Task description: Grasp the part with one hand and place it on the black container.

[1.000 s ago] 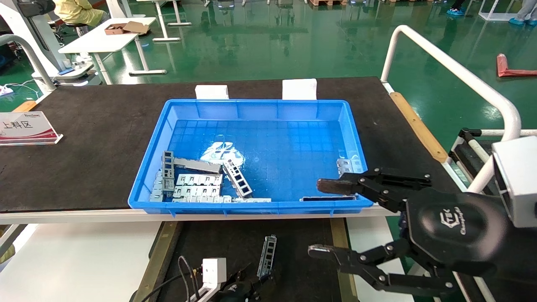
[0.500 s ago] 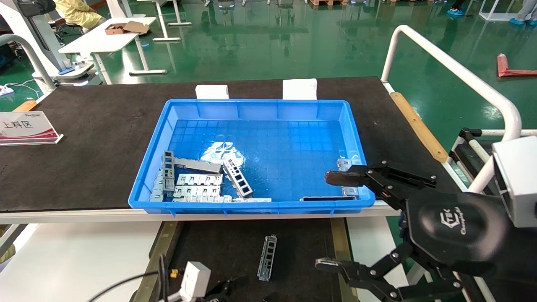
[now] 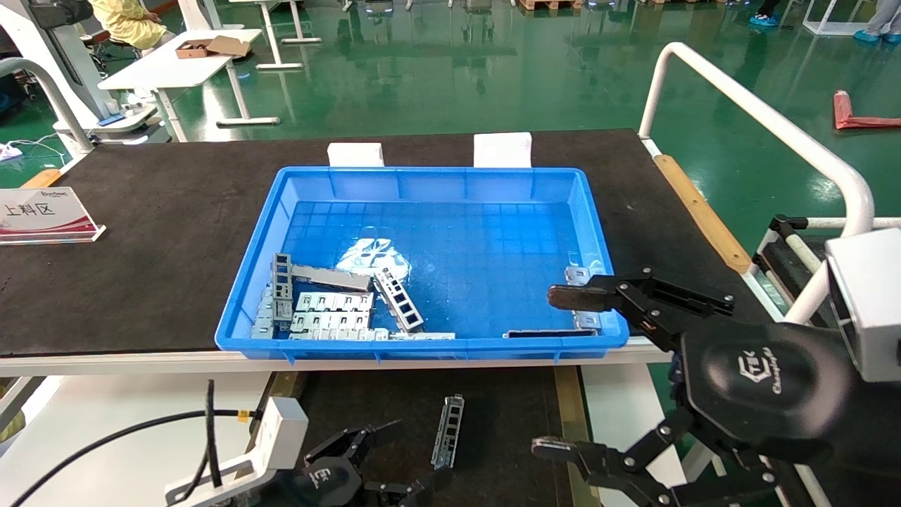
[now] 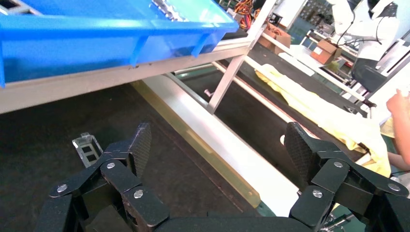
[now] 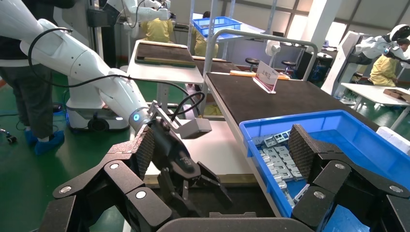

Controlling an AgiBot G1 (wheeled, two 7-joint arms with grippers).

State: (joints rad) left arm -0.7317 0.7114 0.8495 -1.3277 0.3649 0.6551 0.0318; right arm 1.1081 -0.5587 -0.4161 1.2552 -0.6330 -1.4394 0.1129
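Observation:
The part [image 3: 448, 431], a narrow silver slotted channel, lies flat on the black container [image 3: 507, 422], the black tray with tan-gold edge strips below the table's front edge. One end of the part shows in the left wrist view [image 4: 87, 148]. My left gripper [image 3: 402, 458] is open and empty, well above the tray just left of the part and not touching it; it is also open in its own view [image 4: 217, 145]. My right gripper [image 3: 556, 372] is open wide and empty, spanning the bin's near right corner and the tray's right strip.
The blue bin [image 3: 422, 346] on the black table holds several grey metal pieces [image 3: 331, 310] at its near left and one dark channel [image 3: 549, 333] at its near right. A sign [image 3: 42, 211] stands far left. A white rail [image 3: 760, 120] runs along the right.
My left gripper has opened wider and risen away from the part. The part stays flat on the tray. My right gripper has opened wider.

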